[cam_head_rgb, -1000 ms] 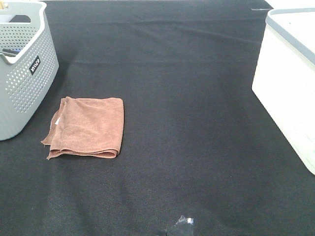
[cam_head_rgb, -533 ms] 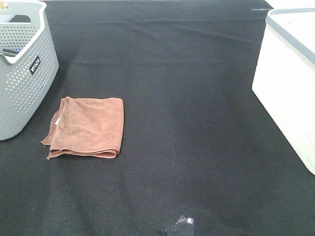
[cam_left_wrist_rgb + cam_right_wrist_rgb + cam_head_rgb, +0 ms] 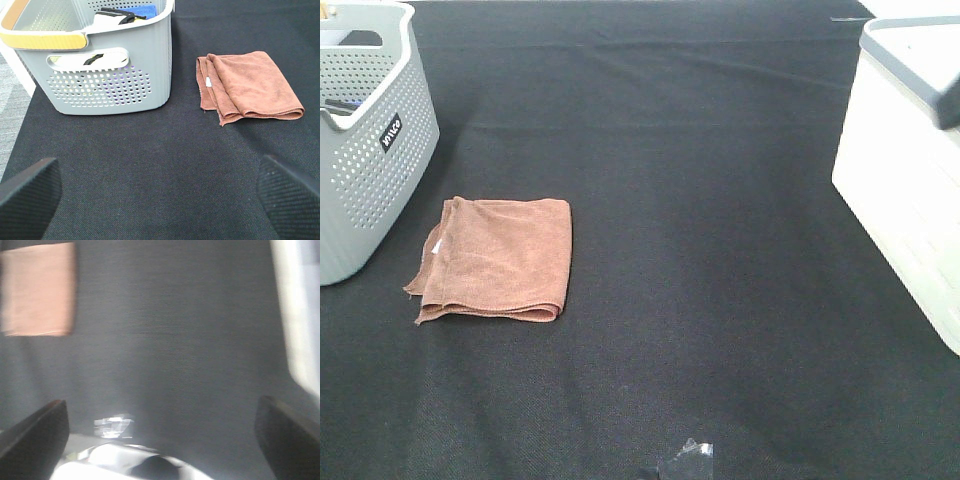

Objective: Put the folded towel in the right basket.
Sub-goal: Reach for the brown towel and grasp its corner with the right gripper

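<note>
The folded towel (image 3: pixel 498 258) is rust-brown with a small white tag and lies flat on the black cloth at the left. It also shows in the left wrist view (image 3: pixel 247 87) and, blurred, in the right wrist view (image 3: pixel 39 288). The right basket (image 3: pixel 905 170) is white with a grey rim and stands at the right edge; it is a blur in the right wrist view (image 3: pixel 300 315). My left gripper (image 3: pixel 160 195) is open and empty, well short of the towel. My right gripper (image 3: pixel 160 435) is open and empty, far from the towel. A dark part of my right arm (image 3: pixel 948 100) shows over the right basket.
A light-grey perforated basket (image 3: pixel 365 130) with a black label stands right beside the towel at the far left; it holds several items (image 3: pixel 125 15). A small shiny scrap (image 3: pixel 690 458) lies near the front edge. Black cloth (image 3: pixel 720 250) covers the table.
A dark part of my right arm has come into the exterior view at the right edge, over the white basket. The towel and both baskets have not moved.
</note>
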Robot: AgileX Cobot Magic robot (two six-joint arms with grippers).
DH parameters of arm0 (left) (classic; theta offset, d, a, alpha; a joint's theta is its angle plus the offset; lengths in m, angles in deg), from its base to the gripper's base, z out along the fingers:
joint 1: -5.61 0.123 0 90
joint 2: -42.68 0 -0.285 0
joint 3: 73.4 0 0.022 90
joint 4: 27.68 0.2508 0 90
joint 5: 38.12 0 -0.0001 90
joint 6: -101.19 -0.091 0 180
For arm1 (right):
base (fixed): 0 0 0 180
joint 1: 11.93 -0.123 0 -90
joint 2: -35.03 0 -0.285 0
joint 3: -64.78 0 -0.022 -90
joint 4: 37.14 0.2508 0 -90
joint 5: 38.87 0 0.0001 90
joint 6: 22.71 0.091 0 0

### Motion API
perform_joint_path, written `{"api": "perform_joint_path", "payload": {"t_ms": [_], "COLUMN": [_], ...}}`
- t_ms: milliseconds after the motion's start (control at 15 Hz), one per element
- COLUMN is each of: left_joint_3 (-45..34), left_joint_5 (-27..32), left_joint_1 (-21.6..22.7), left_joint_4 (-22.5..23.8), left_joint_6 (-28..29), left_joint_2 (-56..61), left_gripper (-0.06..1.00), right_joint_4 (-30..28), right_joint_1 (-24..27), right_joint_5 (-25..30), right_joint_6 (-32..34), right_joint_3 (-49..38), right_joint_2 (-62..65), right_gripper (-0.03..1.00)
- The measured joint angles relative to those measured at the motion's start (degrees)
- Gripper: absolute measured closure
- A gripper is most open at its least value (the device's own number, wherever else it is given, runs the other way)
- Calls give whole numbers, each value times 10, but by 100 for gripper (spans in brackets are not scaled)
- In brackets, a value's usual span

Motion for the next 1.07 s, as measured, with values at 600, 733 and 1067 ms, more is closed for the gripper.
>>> {"api": "perform_joint_path", "payload": {"t_ms": [600, 733, 1067], "left_joint_3": [0, 0, 0], "left_joint_5": [0, 0, 0], "left_joint_1": [0, 0, 0], "left_joint_4": [0, 0, 0], "left_joint_6": [0, 0, 0], "left_joint_2": [0, 0, 0], "left_gripper": [-5, -5, -5], "right_joint_4": [239, 257, 286], "right_joint_1": [-125, -158, -167], "right_joint_5": [-107, -108, -123], "right_joint_6": [-129, -129, -132], "right_joint_3": [83, 135, 151], "right_joint_2": [-291, -349, -388], "right_gripper": [0, 0, 0]}}
